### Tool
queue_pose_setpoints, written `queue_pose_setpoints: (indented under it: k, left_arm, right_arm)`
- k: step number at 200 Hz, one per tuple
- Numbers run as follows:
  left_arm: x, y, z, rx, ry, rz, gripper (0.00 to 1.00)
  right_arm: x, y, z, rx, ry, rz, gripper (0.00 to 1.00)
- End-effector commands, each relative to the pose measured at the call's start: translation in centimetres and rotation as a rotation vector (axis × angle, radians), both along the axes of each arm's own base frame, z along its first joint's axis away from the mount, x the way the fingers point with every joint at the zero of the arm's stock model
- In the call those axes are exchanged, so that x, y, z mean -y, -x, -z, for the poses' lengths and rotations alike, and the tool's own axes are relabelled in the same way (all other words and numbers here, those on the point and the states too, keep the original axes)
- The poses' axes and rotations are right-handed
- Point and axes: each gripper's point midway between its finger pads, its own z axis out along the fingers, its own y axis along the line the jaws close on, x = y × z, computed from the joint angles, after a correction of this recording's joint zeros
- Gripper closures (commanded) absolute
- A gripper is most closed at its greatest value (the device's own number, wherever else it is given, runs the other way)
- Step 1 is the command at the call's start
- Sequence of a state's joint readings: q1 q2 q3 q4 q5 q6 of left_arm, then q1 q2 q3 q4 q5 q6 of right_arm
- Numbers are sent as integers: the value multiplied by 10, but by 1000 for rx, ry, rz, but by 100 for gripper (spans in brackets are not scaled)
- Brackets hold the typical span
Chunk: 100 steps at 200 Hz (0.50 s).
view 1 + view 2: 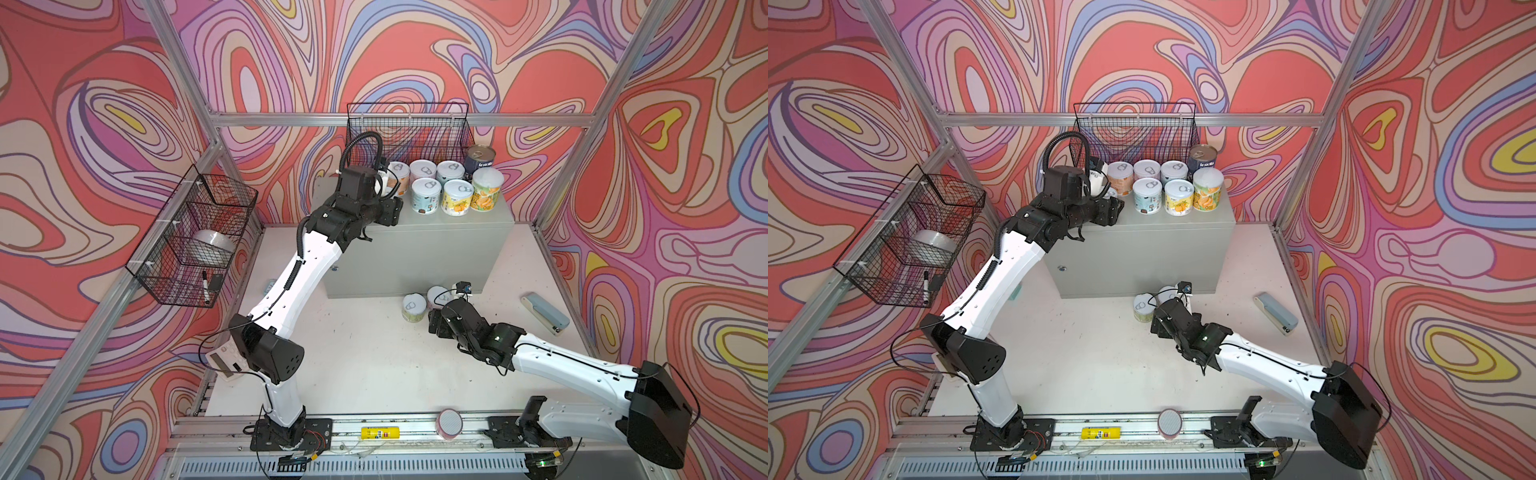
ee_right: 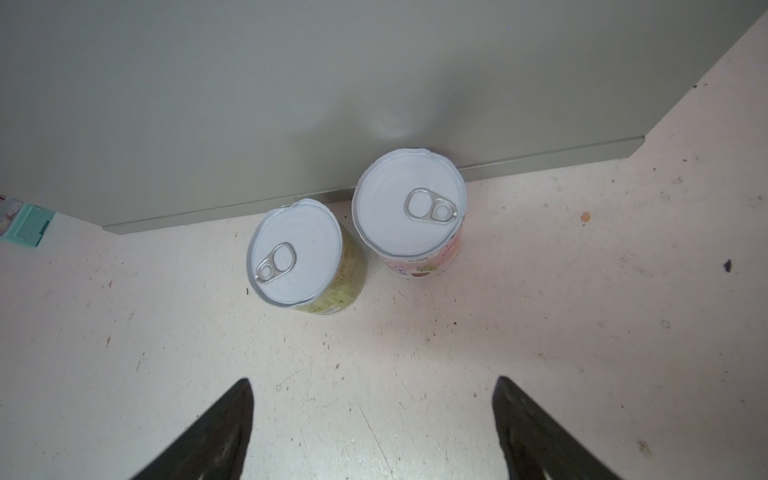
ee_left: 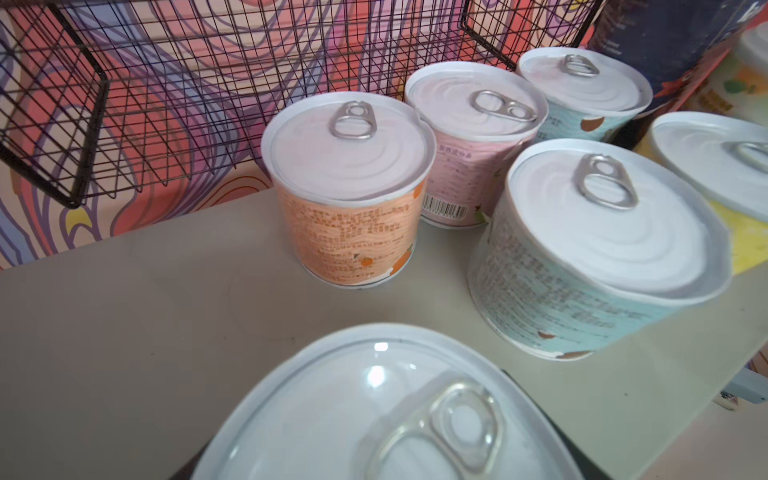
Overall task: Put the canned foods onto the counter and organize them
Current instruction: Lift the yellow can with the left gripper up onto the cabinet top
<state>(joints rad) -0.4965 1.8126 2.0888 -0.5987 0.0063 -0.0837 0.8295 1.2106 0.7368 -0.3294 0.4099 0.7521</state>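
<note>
Grips held can (image 3: 374, 419) in left claw (image 1: 389, 189), dark finger edges snug against the rim, over the counter (image 1: 415, 249) at the open left end of seven cans (image 1: 426, 195) standing there in two rows. Hangs right claw (image 2: 372, 380) low over the table (image 2: 582, 332) with jaws apart and empty, short of green can (image 2: 297, 249) and pink can (image 2: 409, 203) — the last two off the counter, just beside each other at its foot. Risks bumping orange can (image 3: 349, 178) or teal can (image 3: 602, 232) if set down too close, and toppling the row if released on a tilt. Risks clipping the neighbour on the table too: little room for a finger between the pair, and none behind pink can, seemingly tight to the counter wall. Might also cross arms if lifting from the right with the left claw over the top. Cannot tell whether held can rests on the counter or hangs above it — base and label out of the wrist view, body hidden under left arm (image 1: 357, 199) in both top views. Catches only a cut-off corner of blue can (image 3: 656, 41) at the left wrist, and only part of pink can behind the right wrist camera (image 1: 463, 287) from above.
</note>
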Motion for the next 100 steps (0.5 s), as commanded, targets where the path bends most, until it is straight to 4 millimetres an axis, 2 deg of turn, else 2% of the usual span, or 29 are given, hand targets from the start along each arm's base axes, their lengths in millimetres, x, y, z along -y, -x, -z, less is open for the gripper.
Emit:
queue_pose_setpoints:
  k: [1, 39, 50, 55, 74, 95, 100]
  left_arm:
    - [4, -11, -30, 104, 81, -3, 100]
    - [5, -19, -22, 94, 74, -13, 100]
    - [7, -20, -19, 88, 74, -11, 76]
    - [7, -20, -17, 84, 75, -9, 68]
    - [6, -21, -16, 86, 75, -17, 50]
    - [4, -21, -18, 97, 70, -23, 38]
    - [4, -20, -18, 101, 67, -25, 33]
  right_arm:
    - [-2, -4, -6, 8, -2, -2, 7]
    - [0, -4, -8, 11, -1, 7, 7]
    - [1, -5, -9, 15, 2, 5, 7]
    - [0, -5, -9, 15, 5, 3, 7]
    - [-1, -6, -11, 20, 8, 1, 7]
    - [-2, -8, -11, 22, 6, -2, 7]
    - [-3, -8, -12, 23, 5, -3, 7]
